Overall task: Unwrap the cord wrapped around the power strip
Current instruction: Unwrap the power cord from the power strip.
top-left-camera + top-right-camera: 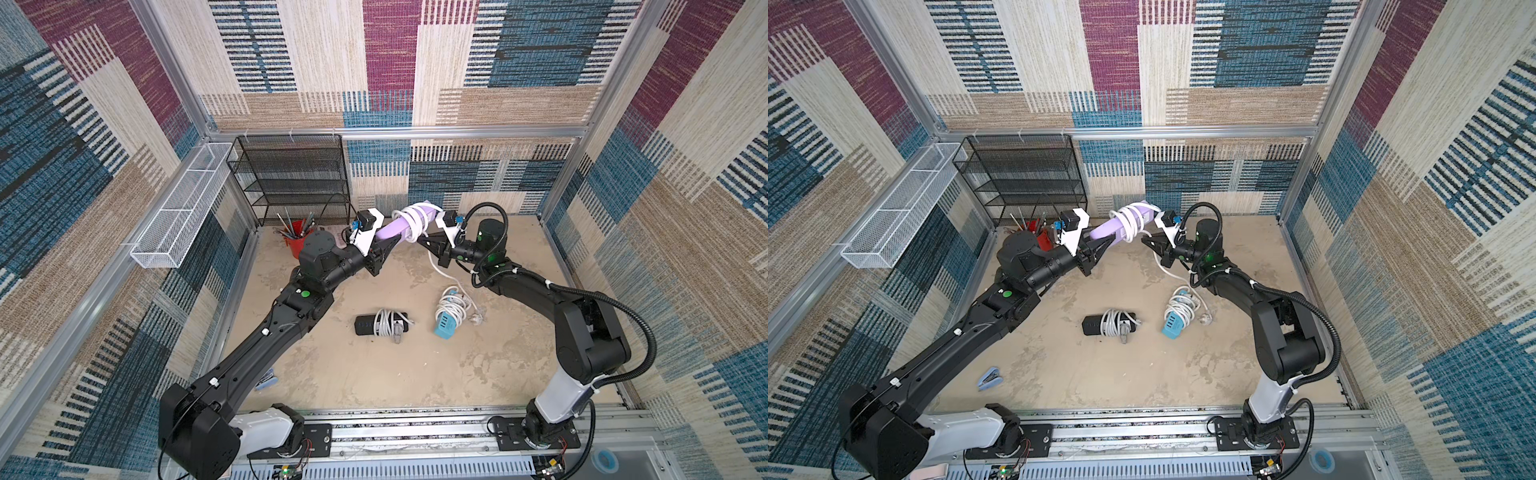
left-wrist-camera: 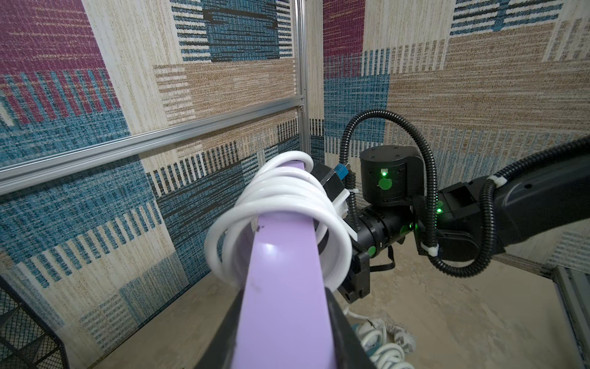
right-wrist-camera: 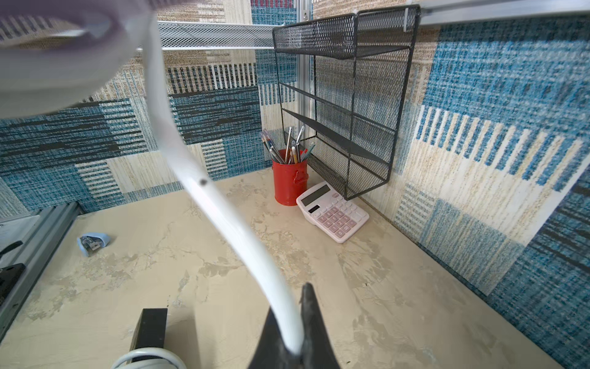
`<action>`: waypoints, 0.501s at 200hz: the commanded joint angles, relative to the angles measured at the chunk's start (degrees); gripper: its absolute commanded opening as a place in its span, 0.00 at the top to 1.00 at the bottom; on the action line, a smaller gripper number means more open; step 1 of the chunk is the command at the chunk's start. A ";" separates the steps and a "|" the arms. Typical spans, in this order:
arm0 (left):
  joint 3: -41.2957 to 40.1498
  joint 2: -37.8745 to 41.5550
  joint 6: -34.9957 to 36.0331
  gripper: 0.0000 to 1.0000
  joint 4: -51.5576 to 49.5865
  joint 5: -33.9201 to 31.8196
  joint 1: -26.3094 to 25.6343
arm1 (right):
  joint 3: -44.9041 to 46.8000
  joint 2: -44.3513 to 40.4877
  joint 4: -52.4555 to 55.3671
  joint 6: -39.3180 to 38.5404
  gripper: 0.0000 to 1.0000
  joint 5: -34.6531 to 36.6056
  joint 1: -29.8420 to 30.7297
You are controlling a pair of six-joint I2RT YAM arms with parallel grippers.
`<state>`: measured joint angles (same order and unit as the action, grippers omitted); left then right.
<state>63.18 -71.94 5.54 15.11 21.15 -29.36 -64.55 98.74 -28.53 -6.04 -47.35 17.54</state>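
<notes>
**Clerk:** Setting: carpet-patterned walls on three sides, and a mottled beige counter [image 1: 374, 382]. What is nearest the arm bases?

**Checker:** Item one, a pale blue stapler [image 1: 989, 379], lying alone near the front edge on the left.

**Clerk:** Mid-counter?

**Checker:** Item two, a black power strip [image 1: 365, 325], lying flat with a pale lead [image 1: 384, 322] wound round its middle. Item three, a blue power strip [image 1: 442, 329], just to its right and apart from it, lies under a looped bundle [image 1: 451, 306].

**Clerk:** And the task piece?

**Checker:** Item four, the lilac power strip [image 1: 392, 232], is held clear of the counter, behind items two and three. The left arm [image 1: 257, 345] has its jaws clenched on the strip's left end, and the strip reaches across toward the right arm. The white cord [image 2: 277, 198] sits in several coils round its right half.

**Clerk:** The right arm [image 1: 582, 328]?

**Checker:** Its jaws are clamped on a single strand [image 3: 223, 217] coming off those coils. Past the jaws the strand drops to the counter near item three, and where it ends cannot be told.

**Clerk:** Farthest back?

**Checker:** In the far left corner stand a red cup [image 3: 290, 179] of pens and a pink calculator [image 3: 332, 211] beside it. A black mesh rack [image 1: 291, 174] hangs on the back wall and a white mesh basket [image 1: 183, 208] on the left wall.
</notes>
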 commanded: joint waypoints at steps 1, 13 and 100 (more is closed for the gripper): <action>0.72 0.12 -0.62 1.00 2.55 0.65 0.06 | 0.46 -0.46 0.01 -0.20 1.00 1.27 0.10; 0.72 0.05 -0.71 1.00 2.52 0.89 0.05 | 0.73 -0.82 0.16 -0.21 1.00 2.39 0.02; 1.33 -1.92 -3.60 1.00 2.49 4.57 -0.24 | -14.19 0.04 9.14 -2.11 1.00 5.30 -3.75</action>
<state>63.70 -73.30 4.14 15.11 23.42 -29.41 -73.80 98.37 -22.48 -6.39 -44.05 13.89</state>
